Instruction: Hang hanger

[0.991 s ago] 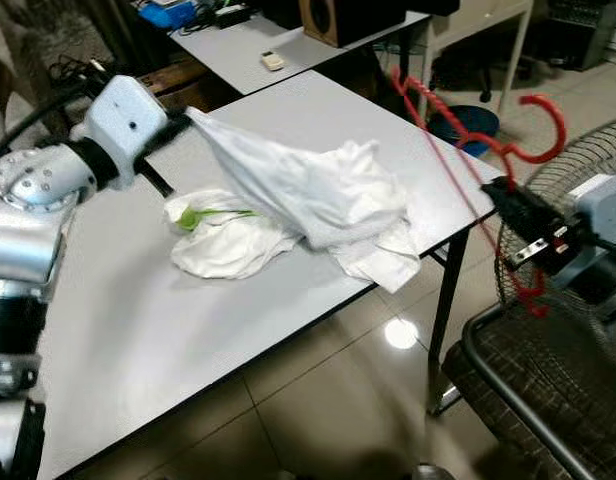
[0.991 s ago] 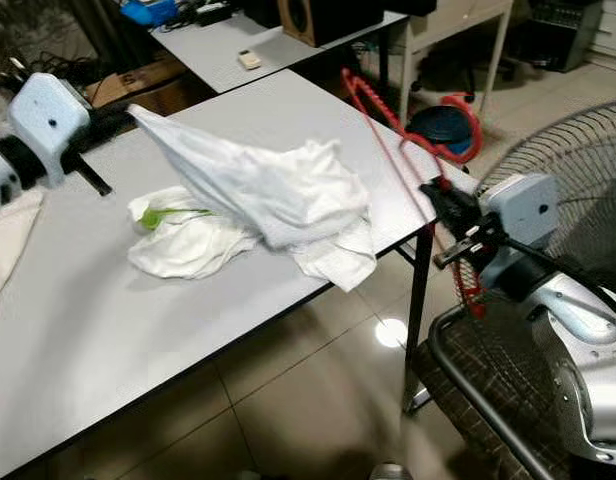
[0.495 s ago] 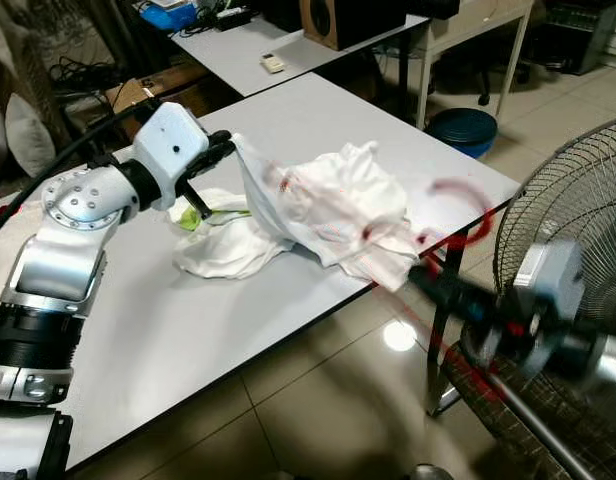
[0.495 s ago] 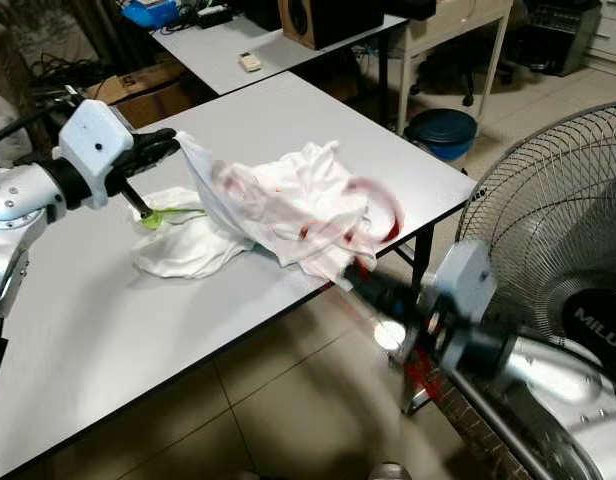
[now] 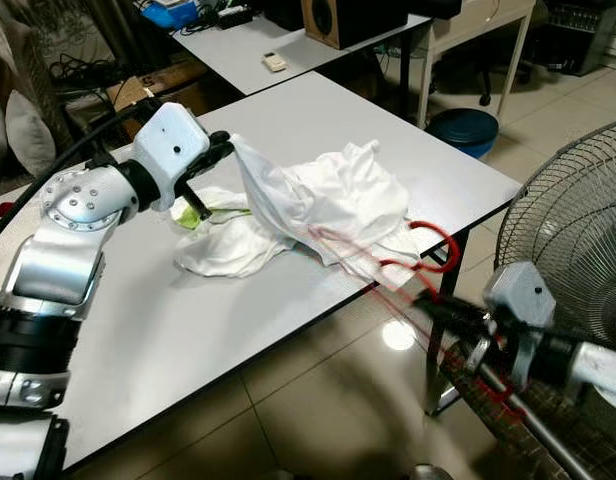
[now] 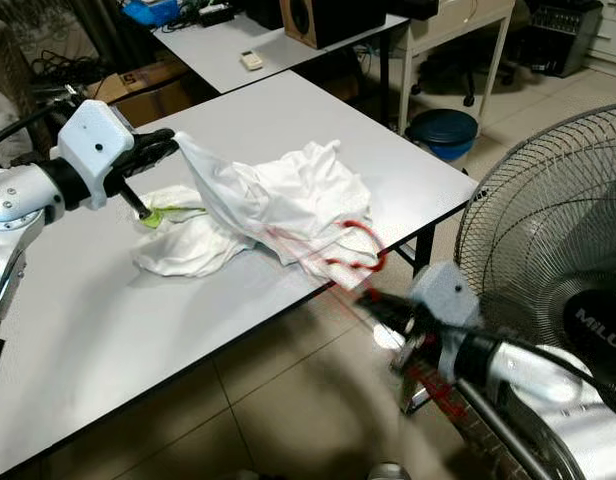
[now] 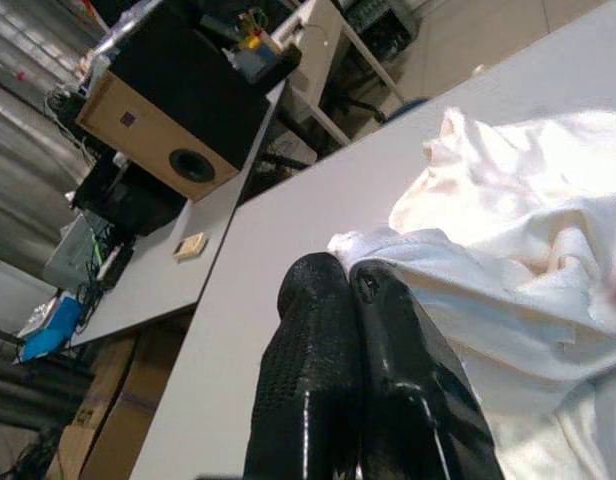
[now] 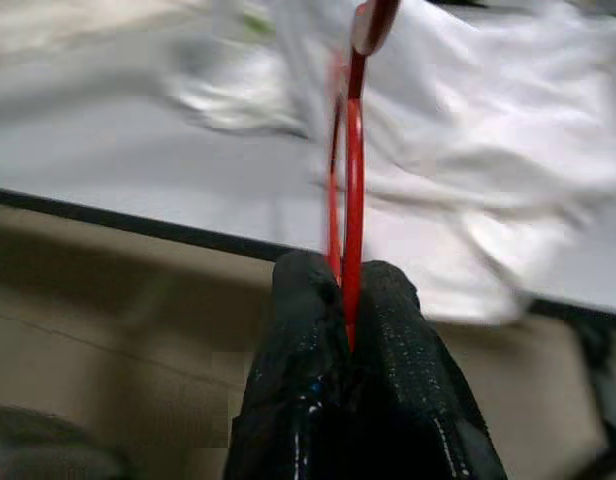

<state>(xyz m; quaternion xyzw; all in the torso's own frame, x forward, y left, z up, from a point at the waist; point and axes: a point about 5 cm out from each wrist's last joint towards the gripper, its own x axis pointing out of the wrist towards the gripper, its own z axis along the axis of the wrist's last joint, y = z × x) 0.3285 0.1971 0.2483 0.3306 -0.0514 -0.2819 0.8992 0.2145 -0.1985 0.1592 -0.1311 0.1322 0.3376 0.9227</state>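
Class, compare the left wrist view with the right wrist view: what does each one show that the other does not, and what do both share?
Left wrist view: the left gripper pinching an edge of the white garment, with a wooden speaker on a table behind. Right wrist view: the right gripper clamped on the red hanger. Shared: the white garment and the grey table.

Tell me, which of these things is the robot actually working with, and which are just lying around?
In use:
- red hanger, pinched by the right gripper, beside the table edge
- white garment, a corner clamped in the left gripper

Just lying about:
- second white cloth with a green bit
- standing fan
- blue bin
- speaker
- remote
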